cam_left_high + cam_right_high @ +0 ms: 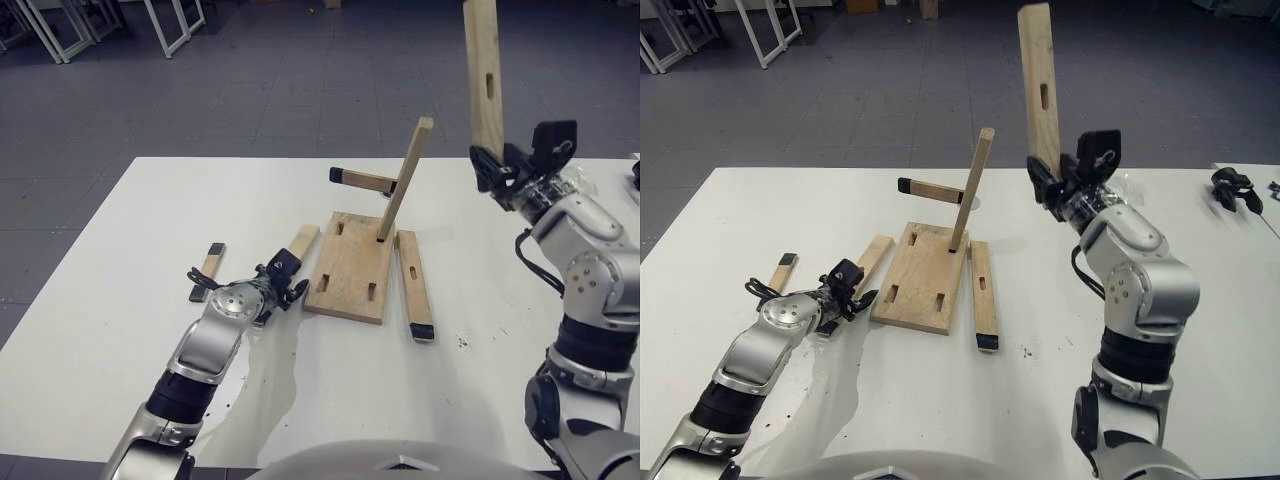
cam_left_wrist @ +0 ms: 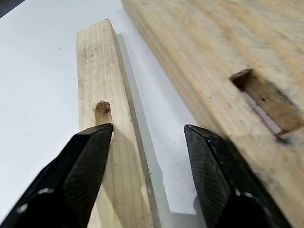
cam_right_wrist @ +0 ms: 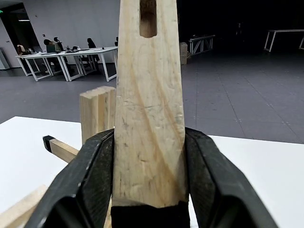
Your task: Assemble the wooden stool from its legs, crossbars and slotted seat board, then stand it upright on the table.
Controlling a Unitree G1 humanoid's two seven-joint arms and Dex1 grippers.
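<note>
The slotted seat board (image 1: 350, 265) lies flat mid-table. One leg (image 1: 405, 180) stands tilted in its far right slot, with a black-tipped crossbar (image 1: 362, 180) sticking out to the left. Another leg (image 1: 413, 280) lies just right of the board. A third leg (image 1: 301, 243) lies along the board's left edge; my left gripper (image 1: 283, 280) is at its near end, open, one finger (image 2: 80, 175) over the wood (image 2: 102, 71). My right gripper (image 1: 500, 165), raised at the far right, is shut on a slotted leg (image 1: 484, 70) held upright (image 3: 148, 95).
A short black-tipped crossbar (image 1: 208, 270) lies on the white table (image 1: 120, 230) left of my left gripper. A small black object (image 1: 1232, 188) sits at the table's far right edge. Dark specks (image 1: 462, 343) mark the table near the right leg.
</note>
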